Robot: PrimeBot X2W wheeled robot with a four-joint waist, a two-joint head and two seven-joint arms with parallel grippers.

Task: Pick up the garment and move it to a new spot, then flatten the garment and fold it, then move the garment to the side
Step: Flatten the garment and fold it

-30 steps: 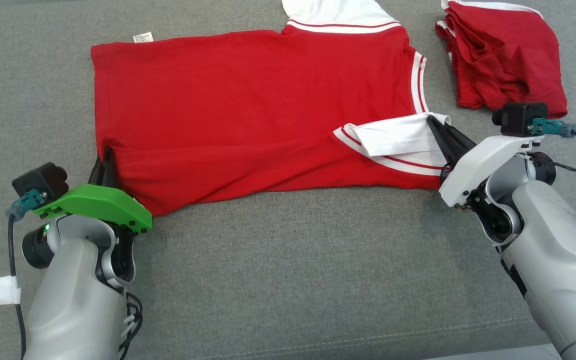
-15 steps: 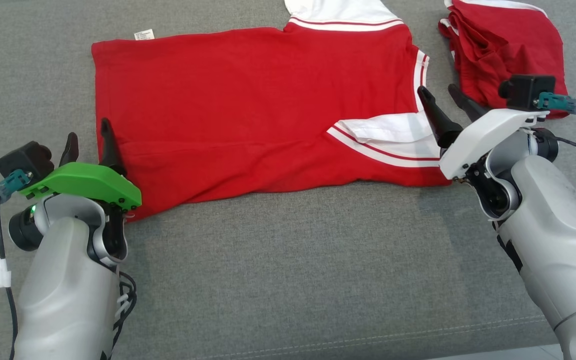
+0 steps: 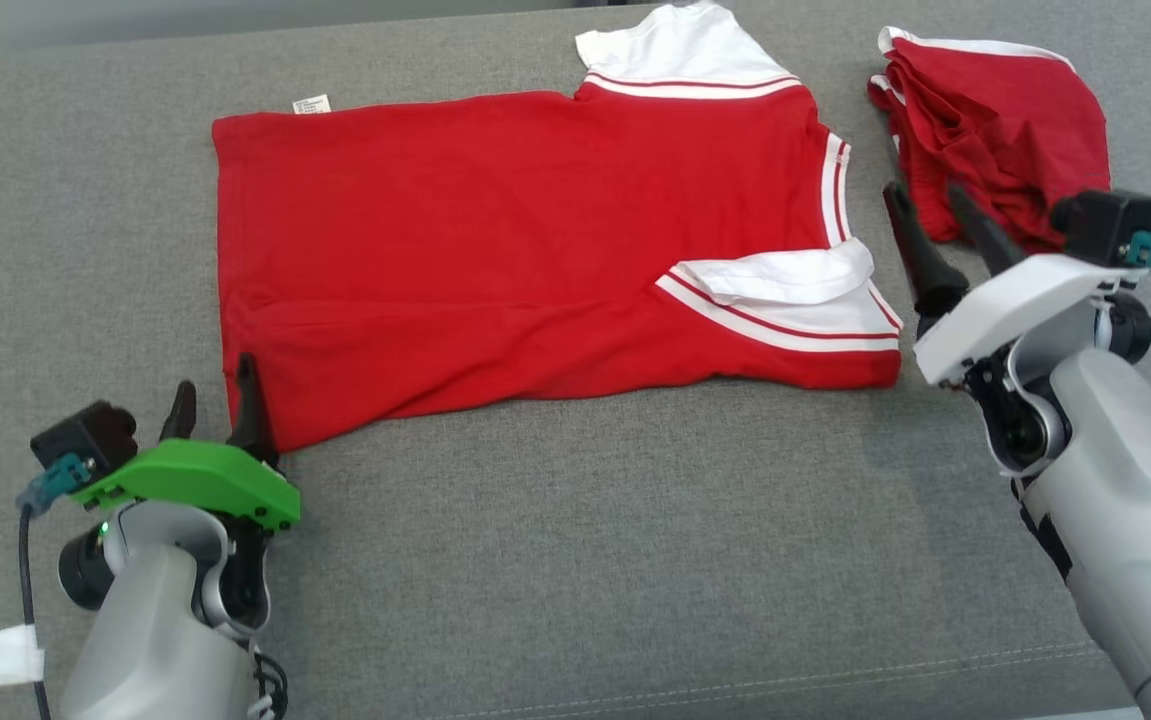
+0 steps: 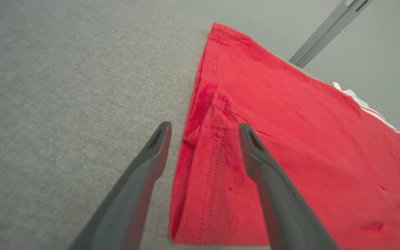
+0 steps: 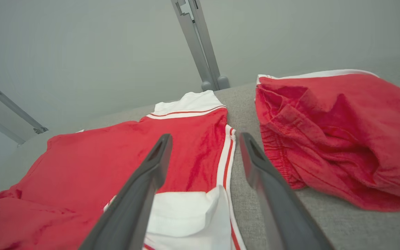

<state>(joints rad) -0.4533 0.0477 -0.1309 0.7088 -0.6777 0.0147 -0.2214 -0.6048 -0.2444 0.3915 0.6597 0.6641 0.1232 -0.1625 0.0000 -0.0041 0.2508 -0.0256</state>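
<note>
Having clamped the red T-shirt (image 3: 535,240) at both ends a second earlier, let go on both sides and drew back. Spread the left gripper (image 3: 215,378) wide over the near hem corner, pinching nothing. Opened the right gripper (image 3: 923,192) just as wide and empty, between the shirt's collar end and the crumpled red shorts (image 3: 1005,140). Judged the first lengthwise fold as laid, with the near white sleeve (image 3: 785,290) tucked in over the red body. Sprawled mid-cushion on the grey upholstery (image 3: 585,560), mostly flat, softly creased towards the hem, far sleeve poking out. Left more folding and the shift aside undone.
</note>
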